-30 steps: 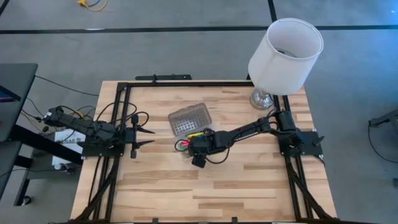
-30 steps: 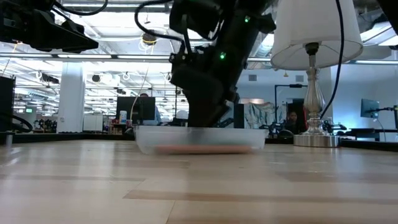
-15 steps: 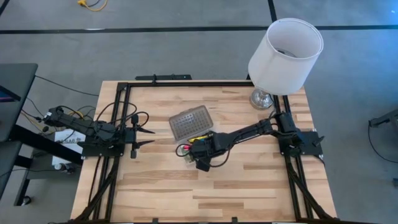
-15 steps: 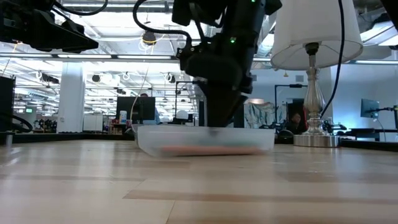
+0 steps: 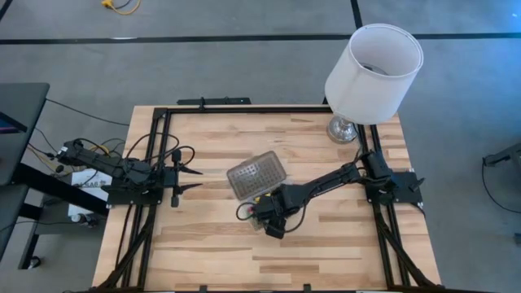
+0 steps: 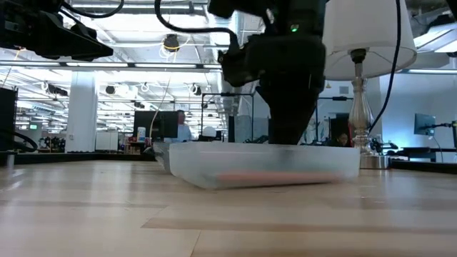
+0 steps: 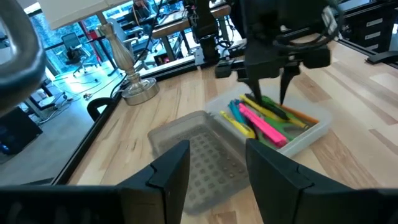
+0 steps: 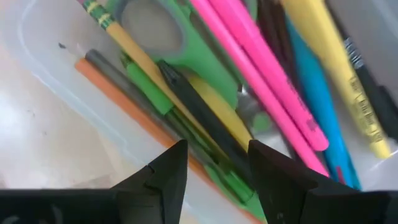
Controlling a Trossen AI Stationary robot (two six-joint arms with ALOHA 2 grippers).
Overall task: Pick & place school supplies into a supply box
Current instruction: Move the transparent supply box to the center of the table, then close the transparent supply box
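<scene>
The supply box (image 7: 297, 133), a clear plastic case, stands on the table with its ribbed lid (image 5: 256, 172) laid open toward the far side. In it lie the school supplies: green-handled scissors (image 8: 160, 30) and pink (image 8: 249, 68), yellow (image 8: 339, 59), blue (image 8: 311, 90) and orange (image 8: 121, 102) pens and pencils. My right gripper (image 7: 267, 93) is open and points down into the box, its tips among the pens. My left gripper (image 5: 189, 179) waits open at the table's left edge, holding nothing. My right gripper reaches into the supply box from above, its open fingers (image 7: 285, 86) pointing down among the pens near the box's near long wall (image 8: 56, 68). Nothing is pinched between them. Whether the tips bear on the pens or on the wall is hidden. The box rests flat on the table.
A white-shaded lamp (image 5: 374, 69) on a metal foot stands at the table's far right corner. A black frame (image 5: 244, 108) runs along the table's far, left and right edges. Bare wood lies between the box and the table's near edge.
My right gripper has gone toward the table's near edge and a little to the right, tipping steeper, with its fingers staying open inside the box. The supply box, lid and all, has slid along the table with it and turned slightly.
</scene>
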